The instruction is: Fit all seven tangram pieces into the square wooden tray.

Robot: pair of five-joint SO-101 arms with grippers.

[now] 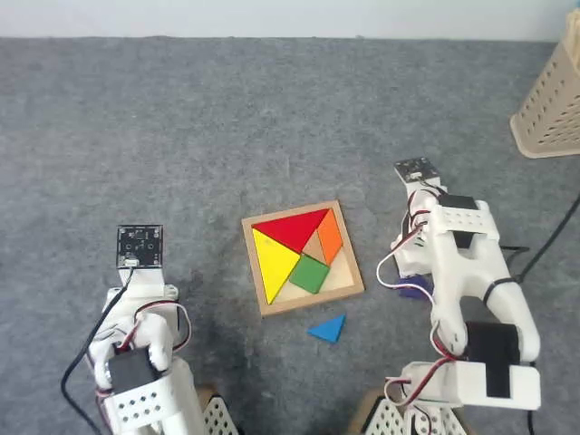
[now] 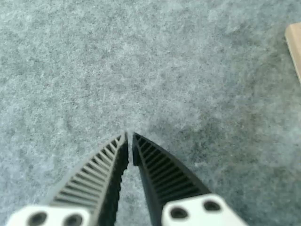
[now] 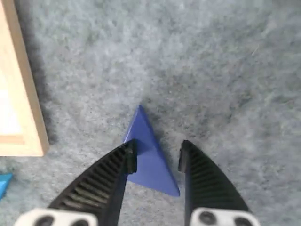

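The square wooden tray (image 1: 313, 303) lies mid-table holding a red triangle (image 1: 294, 228), a yellow triangle (image 1: 274, 261), an orange piece (image 1: 330, 237) and a green square (image 1: 310, 272). A light blue triangle (image 1: 328, 328) lies on the carpet just in front of the tray. To the tray's right, a dark blue triangle (image 3: 148, 155) lies flat on the carpet. My right gripper (image 3: 157, 150) stands open over it, one finger at its edge and the other apart. My left gripper (image 2: 129, 139) is shut and empty above bare carpet, left of the tray.
A beige perforated basket (image 1: 553, 100) stands at the far right edge. The tray's corner (image 3: 23, 117) lies close beside the right gripper, and its edge (image 2: 294, 47) shows in the left wrist view. Grey carpet covers the table, wide open at the back.
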